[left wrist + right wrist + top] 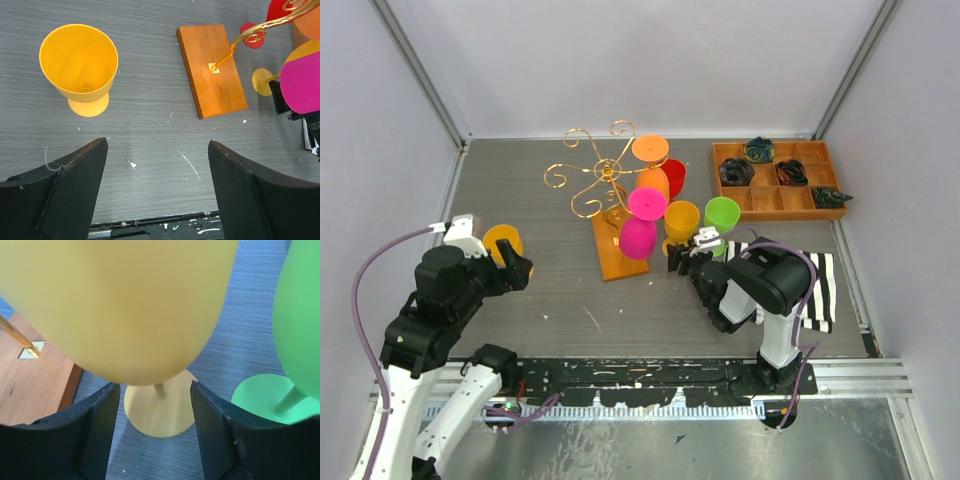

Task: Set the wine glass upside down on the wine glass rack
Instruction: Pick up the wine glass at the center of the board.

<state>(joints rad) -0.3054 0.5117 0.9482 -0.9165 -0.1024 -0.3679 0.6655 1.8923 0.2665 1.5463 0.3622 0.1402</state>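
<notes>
loosely, right claw [152, 392] straddles yellow glass [125, 305].

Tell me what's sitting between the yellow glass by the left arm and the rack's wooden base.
Nothing; in the left wrist view only bare grey table separates the yellow glass from the rack's wooden base.

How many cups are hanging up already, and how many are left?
Two look done: the pink glass and the orange glass hang upside down on the wine glass rack. In hand: the right gripper sits open around the stem of the yellow glass. Left to hang: that one, the green glass, the red glass, and the second yellow glass by the left gripper.
</notes>
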